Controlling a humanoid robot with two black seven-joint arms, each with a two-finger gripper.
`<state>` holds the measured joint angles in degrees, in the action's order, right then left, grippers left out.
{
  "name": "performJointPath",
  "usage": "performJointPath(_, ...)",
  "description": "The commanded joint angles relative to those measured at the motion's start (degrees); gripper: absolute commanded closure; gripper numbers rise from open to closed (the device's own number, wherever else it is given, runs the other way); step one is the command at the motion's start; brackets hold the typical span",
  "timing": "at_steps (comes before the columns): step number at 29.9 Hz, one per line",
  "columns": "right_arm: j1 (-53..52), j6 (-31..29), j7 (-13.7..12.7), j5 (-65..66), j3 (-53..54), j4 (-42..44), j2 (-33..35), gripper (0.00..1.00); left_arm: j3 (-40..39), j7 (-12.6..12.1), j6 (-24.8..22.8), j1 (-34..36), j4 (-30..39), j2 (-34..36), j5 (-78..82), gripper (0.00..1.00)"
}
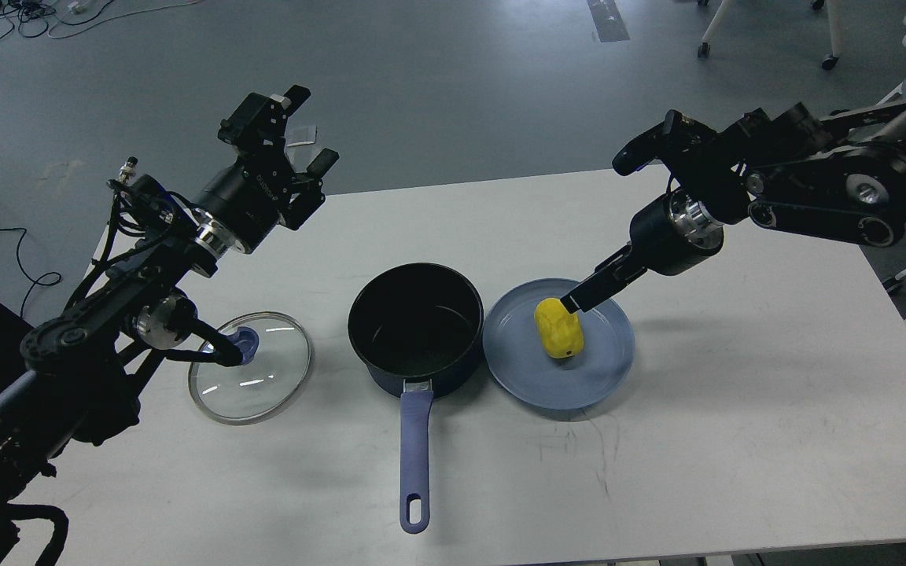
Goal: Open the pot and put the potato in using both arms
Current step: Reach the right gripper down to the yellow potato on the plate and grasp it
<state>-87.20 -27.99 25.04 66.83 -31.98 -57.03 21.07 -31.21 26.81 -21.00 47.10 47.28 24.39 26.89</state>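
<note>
The dark pot [415, 326] stands open at the table's middle, empty, its blue handle [415, 448] pointing toward me. Its glass lid [251, 366] with a blue knob lies flat to the left of it. The yellow potato [558, 327] lies on a blue plate [606, 354] right of the pot. My right gripper [572, 303] points down and left, with its tip at the potato's upper right end. It is seen edge-on, so its fingers cannot be told apart. My left gripper [310, 130] is open and empty, raised above the table's back left.
The white table [736, 440] has its back edge just behind both arms and its right edge near the right arm's links. My left forearm hangs over the lid's left side. Chair legs and cables are on the floor beyond.
</note>
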Motion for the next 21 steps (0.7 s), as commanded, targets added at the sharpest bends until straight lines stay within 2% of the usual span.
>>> performJointPath(1, 0.1, 0.0, -0.1, 0.1, -1.9, 1.9, -2.8, 0.0, -0.1, 0.0, 0.0, 0.0, 0.0, 0.0, -0.1, 0.02)
performJointPath(14, 3.3, 0.0, -0.4, -0.2, -3.3, 8.9, -9.7, 0.0, -0.2, 0.1, 0.0, 0.0, 0.2, 0.0, -0.1, 0.02)
performJointPath(21, 4.3, 0.0, -0.9, -0.2, -3.4, 10.2, -10.1, 0.0, -1.1, 0.1, 0.0, 0.0, 0.2, 0.0, -0.1, 0.02)
